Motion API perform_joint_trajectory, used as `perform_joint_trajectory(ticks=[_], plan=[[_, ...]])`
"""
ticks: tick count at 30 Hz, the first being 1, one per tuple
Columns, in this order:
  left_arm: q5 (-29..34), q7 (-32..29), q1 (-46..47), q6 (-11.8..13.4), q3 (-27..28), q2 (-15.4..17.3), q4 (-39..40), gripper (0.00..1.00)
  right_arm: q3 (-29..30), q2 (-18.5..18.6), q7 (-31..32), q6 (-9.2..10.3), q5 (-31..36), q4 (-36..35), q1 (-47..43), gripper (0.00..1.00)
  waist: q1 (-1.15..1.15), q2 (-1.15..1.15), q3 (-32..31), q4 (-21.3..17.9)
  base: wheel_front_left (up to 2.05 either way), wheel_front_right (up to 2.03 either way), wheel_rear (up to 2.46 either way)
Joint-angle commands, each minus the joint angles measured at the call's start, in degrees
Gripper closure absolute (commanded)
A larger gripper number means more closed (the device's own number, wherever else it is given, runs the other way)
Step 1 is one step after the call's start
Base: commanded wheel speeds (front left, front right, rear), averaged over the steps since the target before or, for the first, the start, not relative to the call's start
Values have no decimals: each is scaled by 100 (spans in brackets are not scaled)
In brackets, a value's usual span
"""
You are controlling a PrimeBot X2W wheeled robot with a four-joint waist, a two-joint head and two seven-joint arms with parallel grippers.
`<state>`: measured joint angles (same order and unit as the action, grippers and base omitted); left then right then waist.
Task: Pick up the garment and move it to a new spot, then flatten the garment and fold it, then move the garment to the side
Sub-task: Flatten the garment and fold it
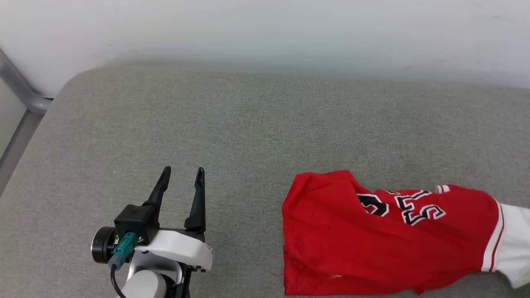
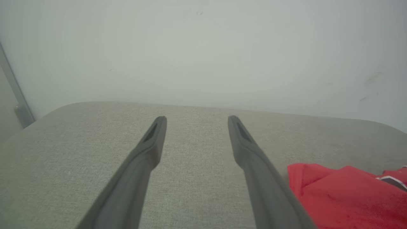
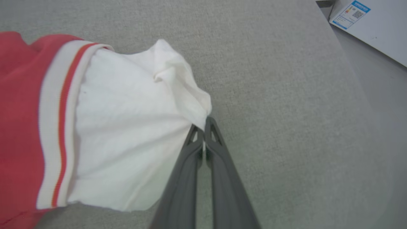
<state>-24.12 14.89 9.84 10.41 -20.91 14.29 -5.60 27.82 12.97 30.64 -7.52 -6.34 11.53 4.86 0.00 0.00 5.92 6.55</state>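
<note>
Lying crumpled on the grey cloth-covered counter (image 1: 232,124), the garment (image 1: 331,231) sits at the lower right of the head view. Its red body is bunched and its black, white-edged lettering (image 1: 403,207) is twisted out of line. A white sleeve (image 1: 515,244) with a red-and-white striped band runs off the right edge of that view.

The right wrist view shows where the sleeve ends. The right tool (image 3: 202,124) is clenched on the outer edge of the white sleeve (image 3: 127,127), and the cloth gathers into folds at the fingertips. That view also takes in the counter's far edge and a pale panel with a blue-and-white label (image 3: 349,14) at its top right corner.

In the head view, the left tool (image 1: 183,169) hangs at the lower left, well apart from the garment. Its two dark fingers (image 1: 198,198) are spread and hold nothing. The left wrist view confirms this. The left tool (image 2: 197,119) is released over bare grey cloth, and a red corner of the garment (image 2: 343,197) appears just beside its right-hand finger at the lower right. The two do not touch.

A pale wall (image 1: 265,33) rises behind the counter's far edge in the head view and the left wrist view. A metal rail (image 1: 20,95) stands beside the counter's rounded far-left corner.
</note>
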Motion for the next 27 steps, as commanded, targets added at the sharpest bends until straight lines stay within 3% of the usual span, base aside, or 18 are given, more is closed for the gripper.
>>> perform_joint_trajectory(ticks=[1, 5, 6, 7, 8, 20, 27], plan=[[-24, 30, -27, -12, 15, 9, -9, 0, 20, -95, -47, 6, 12, 73, -60, 100, 0, 0, 10, 12, 0, 0, 0], [-37, 32, -54, 10, 43, 20, -21, 0, 311, -354, -329, 5, -54, 633, -209, 100, 0, 0, 47, 26, 0, 0, 0], [-42, 33, -67, 18, 47, 27, -26, 0, 323, -394, -416, 5, -47, 738, -213, 75, 0, 0, 47, 23, 0, 0, 0], [-46, 33, -79, 20, 54, 34, -26, 0, 317, -450, -522, 5, -94, 832, -178, 31, 0, 0, 45, 19, 0, 0, 0], [-53, 34, -97, 25, 61, 41, -28, 0, 296, -501, -653, 4, -141, 911, -136, 0, 0, 0, 34, 11, 0, 0, 0], [-127, -107, -349, 104, 71, 175, 33, 0, -34, -706, -2852, 5, 121, 716, -90, 0, 0, 0, -376, -84, 0, 0, 0], [-160, -251, -567, 168, 54, 270, 149, 0, -678, -908, -3598, 4, 284, 82, -326, 0, 0, 0, -666, -185, 0, 0, 0]])
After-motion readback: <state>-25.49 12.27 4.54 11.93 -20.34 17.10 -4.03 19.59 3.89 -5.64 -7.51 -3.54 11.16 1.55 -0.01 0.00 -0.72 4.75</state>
